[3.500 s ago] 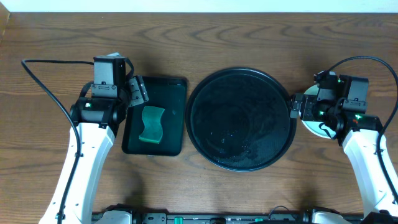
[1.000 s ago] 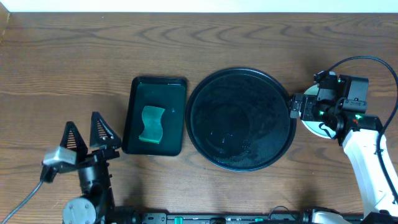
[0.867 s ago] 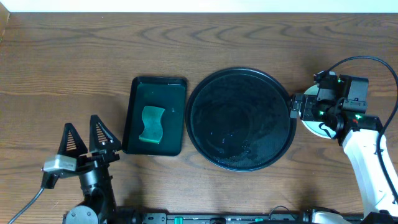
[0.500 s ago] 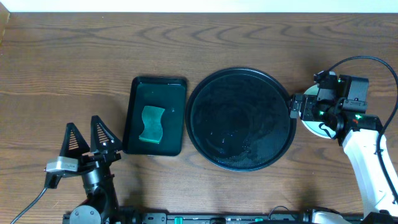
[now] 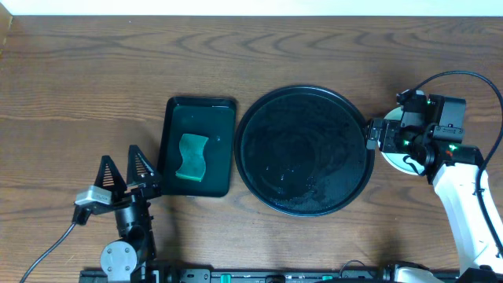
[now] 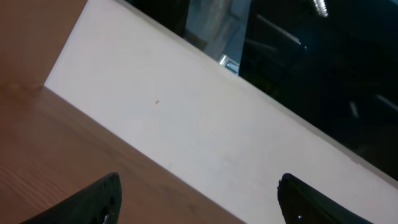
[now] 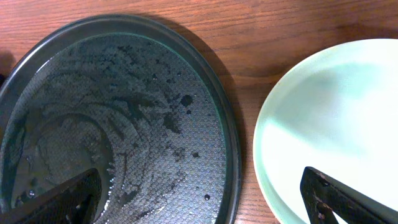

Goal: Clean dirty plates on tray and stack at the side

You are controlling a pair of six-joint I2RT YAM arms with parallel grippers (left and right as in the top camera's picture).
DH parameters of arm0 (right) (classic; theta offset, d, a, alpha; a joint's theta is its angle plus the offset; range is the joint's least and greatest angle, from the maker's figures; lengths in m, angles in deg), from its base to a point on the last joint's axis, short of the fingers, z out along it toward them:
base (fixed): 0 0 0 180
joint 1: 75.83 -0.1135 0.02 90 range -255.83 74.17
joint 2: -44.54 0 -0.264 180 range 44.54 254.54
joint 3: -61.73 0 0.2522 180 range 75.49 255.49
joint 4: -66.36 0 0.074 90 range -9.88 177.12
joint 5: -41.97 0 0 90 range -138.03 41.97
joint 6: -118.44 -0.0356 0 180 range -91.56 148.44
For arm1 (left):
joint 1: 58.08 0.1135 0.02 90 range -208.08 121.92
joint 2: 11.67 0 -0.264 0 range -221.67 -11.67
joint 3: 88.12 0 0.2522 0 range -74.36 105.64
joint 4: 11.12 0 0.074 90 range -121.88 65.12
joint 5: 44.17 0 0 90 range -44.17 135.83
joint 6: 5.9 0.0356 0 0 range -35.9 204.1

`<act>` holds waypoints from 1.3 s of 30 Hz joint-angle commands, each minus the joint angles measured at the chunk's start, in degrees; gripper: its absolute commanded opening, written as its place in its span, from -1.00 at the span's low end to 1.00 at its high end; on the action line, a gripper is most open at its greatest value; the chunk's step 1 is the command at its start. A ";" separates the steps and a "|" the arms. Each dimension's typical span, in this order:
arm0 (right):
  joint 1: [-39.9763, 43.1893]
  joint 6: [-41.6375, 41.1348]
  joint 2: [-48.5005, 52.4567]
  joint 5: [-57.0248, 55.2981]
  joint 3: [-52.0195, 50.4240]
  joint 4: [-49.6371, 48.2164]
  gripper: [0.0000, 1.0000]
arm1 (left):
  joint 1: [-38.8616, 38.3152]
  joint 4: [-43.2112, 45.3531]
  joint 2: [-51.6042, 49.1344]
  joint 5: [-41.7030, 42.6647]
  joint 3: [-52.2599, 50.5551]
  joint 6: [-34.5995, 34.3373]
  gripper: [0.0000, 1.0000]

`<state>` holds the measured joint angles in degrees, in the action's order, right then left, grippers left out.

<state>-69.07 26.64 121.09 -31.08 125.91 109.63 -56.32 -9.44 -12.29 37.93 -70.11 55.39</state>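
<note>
A brown wood-grain worktop (image 5: 259,55) was seen from above, with a robot arm at each lower corner.

Near the centre sat a large round glossy black tray (image 5: 305,149) with a raised rim. In the right wrist view its textured floor (image 7: 112,124) was wet, with streaks and scattered droplets.

Just to the tray's right, on the bare wood, lay a pale mint round glossy plate (image 5: 398,163). From above it was mostly hidden under the right arm's wrist. The right wrist view showed its clean, shiny surface (image 7: 329,118), with a narrow strip of wood between it and the tray's rim. Whether other plates lay beneath it could not be told.

The right tool (image 5: 376,136) hung over that gap with its jaws spread wide and nothing between them. In the wrist view (image 7: 205,205), one dark finger stood over the tray and the other over the plate.

Left of the black tray, just beside it, sat a smaller dark green rectangular tray (image 5: 196,118). It held a wavy-edged green sponge (image 5: 192,156).

The left arm was folded near the front edge, just left of the green tray's lower corner. The left tool (image 5: 120,157) was released, with its two triangular fingers apart and empty. Its wrist view (image 6: 205,211) looked across the wood toward a white wall panel (image 6: 205,137).
</note>
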 commanded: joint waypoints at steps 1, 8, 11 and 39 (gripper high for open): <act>-0.48 1.25 -0.55 0.44 0.92 0.04 0.98 | -0.24 0.33 0.52 -0.28 -1.99 -0.57 0.61; -0.48 1.25 -0.55 0.44 0.92 0.04 0.98 | -0.50 -2.84 0.52 -0.11 -4.02 -1.16 0.61; -0.48 1.25 -0.55 0.44 0.94 0.04 0.98 | -0.61 -4.31 0.52 -0.09 -4.02 -1.16 0.60; -0.48 1.25 -0.55 0.44 0.92 0.04 0.98 | -0.61 -19.06 0.52 0.42 -4.02 12.59 0.61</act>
<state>-69.07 26.66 121.09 -31.08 125.91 109.63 -56.69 -25.46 -12.24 38.43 -73.52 66.41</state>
